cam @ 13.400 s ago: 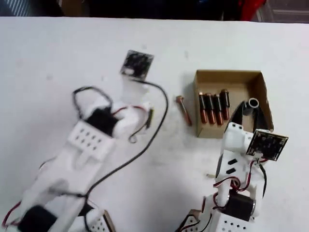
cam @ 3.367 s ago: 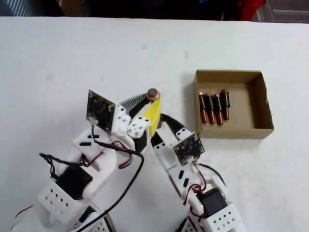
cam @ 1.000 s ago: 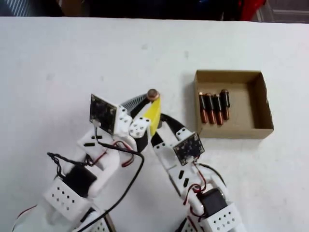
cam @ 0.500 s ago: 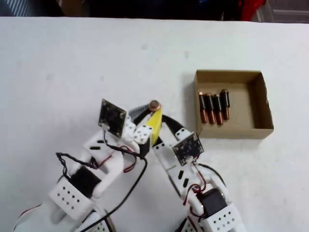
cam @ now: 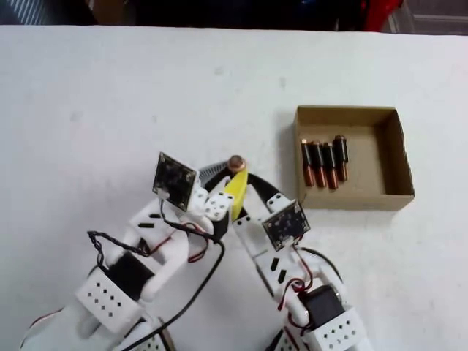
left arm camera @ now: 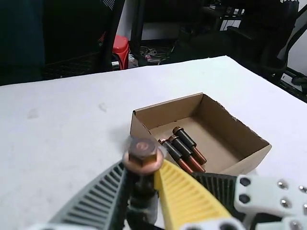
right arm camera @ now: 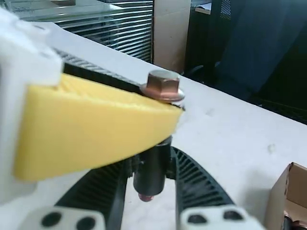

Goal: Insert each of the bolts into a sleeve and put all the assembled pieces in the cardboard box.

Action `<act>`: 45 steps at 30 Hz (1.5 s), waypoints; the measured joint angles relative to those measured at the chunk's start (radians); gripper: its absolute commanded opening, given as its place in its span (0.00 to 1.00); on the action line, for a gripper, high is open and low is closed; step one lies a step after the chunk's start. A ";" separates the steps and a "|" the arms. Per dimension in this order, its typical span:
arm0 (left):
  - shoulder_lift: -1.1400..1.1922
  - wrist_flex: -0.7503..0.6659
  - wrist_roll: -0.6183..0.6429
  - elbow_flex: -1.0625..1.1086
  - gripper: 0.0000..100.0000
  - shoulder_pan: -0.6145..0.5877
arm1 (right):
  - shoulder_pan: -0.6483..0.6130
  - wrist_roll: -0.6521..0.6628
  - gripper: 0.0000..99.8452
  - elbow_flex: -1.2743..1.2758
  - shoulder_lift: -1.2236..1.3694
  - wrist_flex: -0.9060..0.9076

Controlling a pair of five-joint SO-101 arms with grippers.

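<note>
My left gripper [left arm camera: 143, 168] is closed tight on a copper-coloured metal bolt [left arm camera: 142, 152] with a six-sided head, and it holds it just under the head. One of its fingers is a yellow ribbed one [cam: 235, 191] and the other is a grey ribbed one [left arm camera: 103, 191], and the bolt stands upright between them with its head on top. My right gripper [right arm camera: 150, 165] sits lower down, and its two black ribbed fingers [right arm camera: 196, 187] are closed on a short black tube, the sleeve [right arm camera: 149, 179]. The bolt goes down into the sleeve, and its reddish tip peeks out at the sleeve's lower end. So the bolt and the sleeve are together, held up above the white tabletop [cam: 146, 88] by both of my grippers, which meet near the middle of it. The open, square brown cardboard box [cam: 351, 201] rests on the tabletop near them, off to my right side. Inside the box lie four assembled pieces [cam: 324, 162], black and copper, side by side against one wall. The rest of the box floor is bare.
</note>
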 measured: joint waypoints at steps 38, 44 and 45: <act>-0.002 0.186 -0.123 -0.230 0.26 -0.371 | -0.002 0.005 0.02 0.000 0.002 0.000; -0.002 0.446 -0.123 -0.365 0.26 -0.514 | 0.006 0.005 0.02 0.000 0.002 0.000; -0.002 0.489 -0.123 -0.384 0.26 -0.537 | 0.018 0.005 0.02 0.000 0.002 0.000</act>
